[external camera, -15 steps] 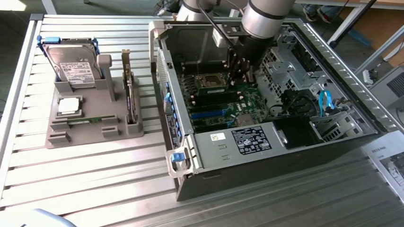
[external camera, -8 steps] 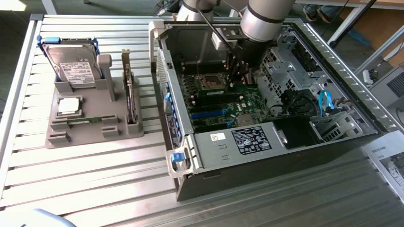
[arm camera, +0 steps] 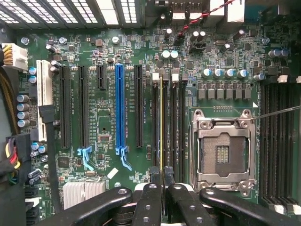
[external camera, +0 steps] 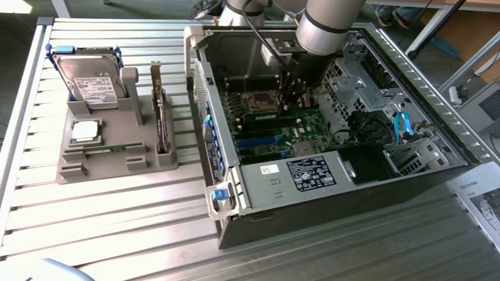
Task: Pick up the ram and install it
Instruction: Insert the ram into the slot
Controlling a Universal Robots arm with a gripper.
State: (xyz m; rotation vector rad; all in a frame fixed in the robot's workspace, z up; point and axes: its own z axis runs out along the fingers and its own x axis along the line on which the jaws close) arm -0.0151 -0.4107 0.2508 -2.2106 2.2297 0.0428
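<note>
a slatted metal bench [external camera: 117, 222] carries an open computer case [external camera: 312, 216] and, on the exterior view's left, a grey holder [external camera: 102, 170] with a hard drive [external camera: 92, 82] standing in it. the arm [external camera: 324, 26] reaches down into the case over the green motherboard [arm camera: 103, 108], with its jaws closed on the ram [arm camera: 161, 117]. in the wrist view the ram shows edge-on as a thin pale line, lying along one of the dark memory slots beside the empty processor socket [arm camera: 225, 153]; whether it is pressed home cannot be told.
</note>
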